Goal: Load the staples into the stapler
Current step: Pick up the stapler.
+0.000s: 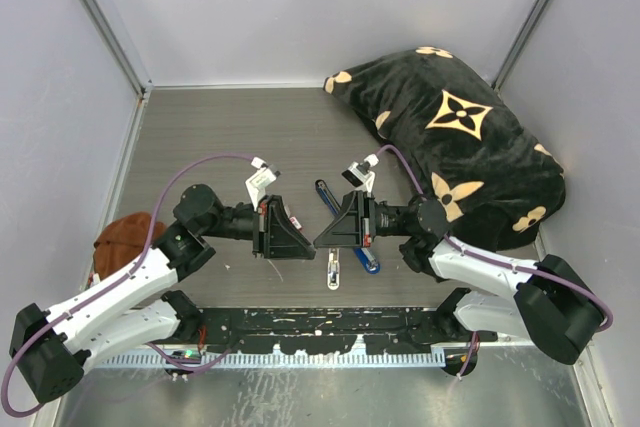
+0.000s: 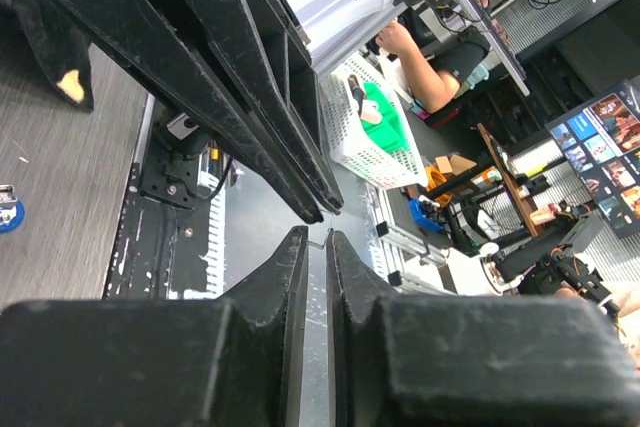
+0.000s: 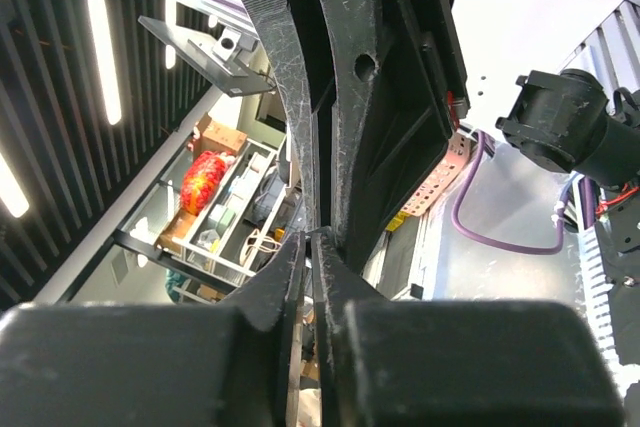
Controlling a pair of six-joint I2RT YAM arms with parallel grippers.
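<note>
My left gripper (image 1: 307,244) and right gripper (image 1: 321,239) meet tip to tip above the table's middle. In the left wrist view the left gripper (image 2: 317,237) is nearly shut, with the staples (image 2: 316,242) a thin silvery sliver across its tips. The right arm's fingertips (image 2: 318,209) hang just beyond. In the right wrist view the right gripper (image 3: 309,237) is shut to a hairline gap at the same spot; what it pinches is hard to see. The blue stapler (image 1: 369,260) lies on the table under the right gripper, and its end shows in the left wrist view (image 2: 8,212).
A small white oblong piece (image 1: 332,269) lies beside the stapler. A black pillow with gold flowers (image 1: 470,137) fills the back right. A brown object (image 1: 125,239) sits at the left wall. A black scratched strip (image 1: 320,325) runs along the near edge.
</note>
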